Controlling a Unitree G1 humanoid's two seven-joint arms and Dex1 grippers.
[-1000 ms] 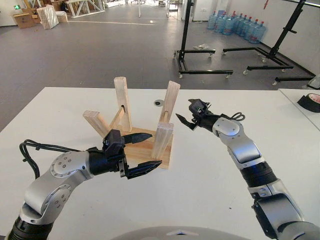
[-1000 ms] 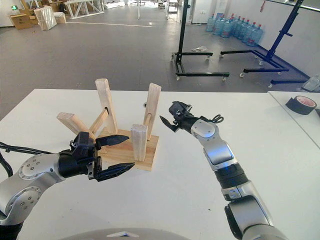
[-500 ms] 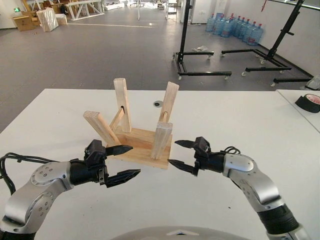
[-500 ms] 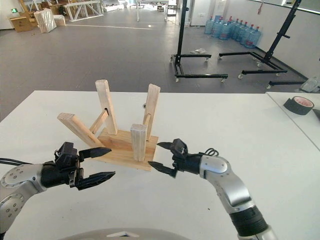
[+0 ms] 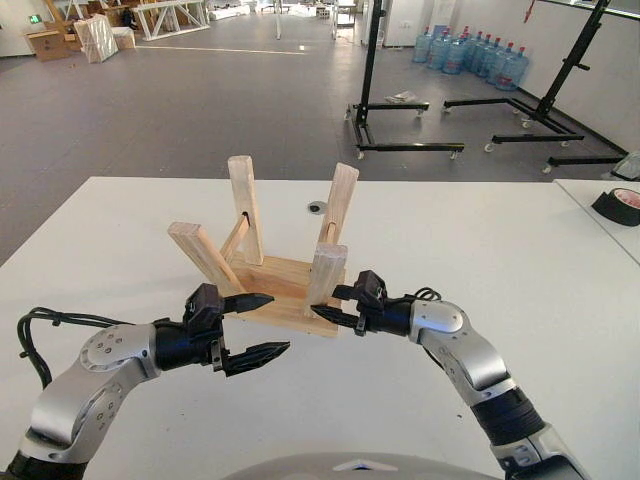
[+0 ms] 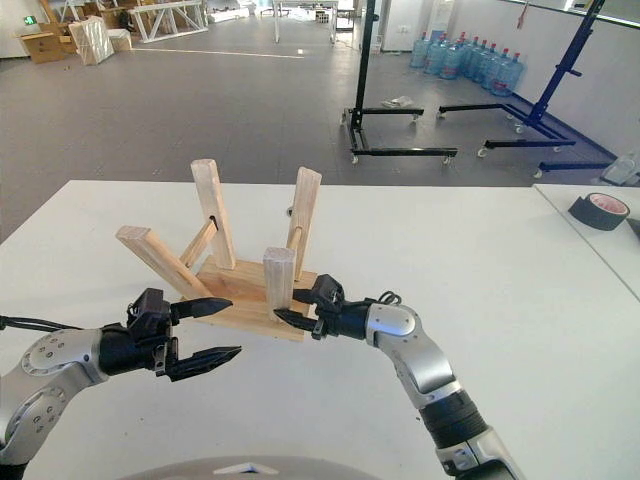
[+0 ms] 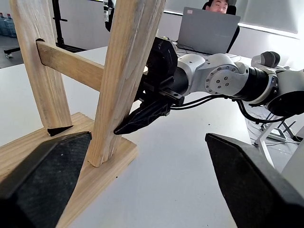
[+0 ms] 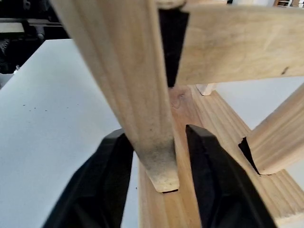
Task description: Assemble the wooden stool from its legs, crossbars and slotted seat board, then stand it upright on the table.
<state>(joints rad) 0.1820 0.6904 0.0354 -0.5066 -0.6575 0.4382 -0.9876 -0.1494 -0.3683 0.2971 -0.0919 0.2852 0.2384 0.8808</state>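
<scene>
Stool (image 5: 285, 285): stands inverted on the table (image 5: 500, 230), seat board (image 5: 262, 303) flat, four legs up, crossbars seated between the legs.

Change noted: the right gripper (image 5: 326, 301) has dropped from beside the far right leg to the board's level and closed in on the foot of the near leg (image 5: 325, 270), where it enters the board. Its jaws have narrowed from a wide spread to a straddle of that leg. A gap shows on one side, so no firm grip is confirmed. The left gripper (image 5: 280, 321) has drawn back from the board, then edged forward again.

Assessment: assembly appears complete, and the arms look to be preparing to rotate the stool on the table, legs still up.

Pose: right forearm low, pointing left across the front edge. Left forearm low, jaws wide, just short of the board's near left corner.
</scene>
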